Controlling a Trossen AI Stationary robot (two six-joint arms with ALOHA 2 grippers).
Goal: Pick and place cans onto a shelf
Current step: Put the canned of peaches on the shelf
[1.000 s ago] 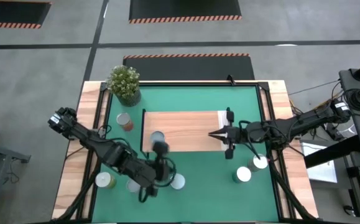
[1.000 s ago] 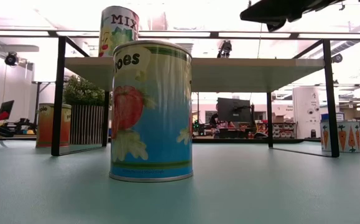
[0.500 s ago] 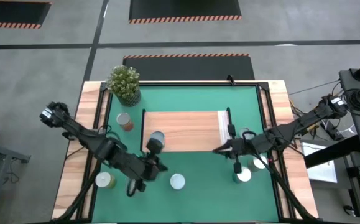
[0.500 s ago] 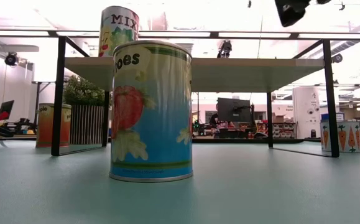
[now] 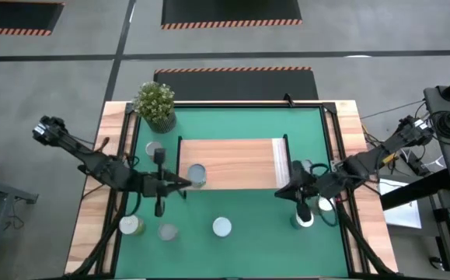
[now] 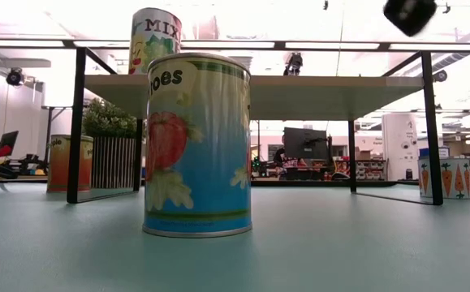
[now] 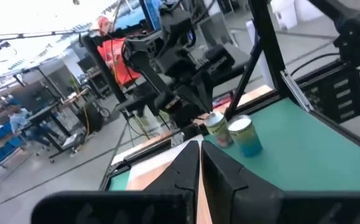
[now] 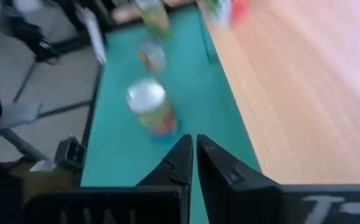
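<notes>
One small silver-topped metal can [image 5: 197, 174] stands on the light-wood shelf board [image 5: 236, 163] at its left end. The rest (seven visible) wait on the green mat [image 5: 240, 124]. Left gripper [image 5: 184, 183] and right gripper [image 5: 280, 190] are both closed, empty.

The shelf [image 5: 228, 163] in the middle of the high view is a light wood board with a fine lengthwise grain and a matt face, resting on a thin black metal frame [image 6: 76, 122]. The table mat [image 5: 248, 124] under it is a smooth, matt green sheet, bordered by pale bare wood [image 5: 92, 210] at the frame's left and right. The cans [image 6: 197, 146] have glossy printed paper labels and silvery metal rims; seen from above their tops [image 5: 222, 226] are bright bare metal. The arms [image 5: 100, 163] look like matt black plastic and metal.
</notes>
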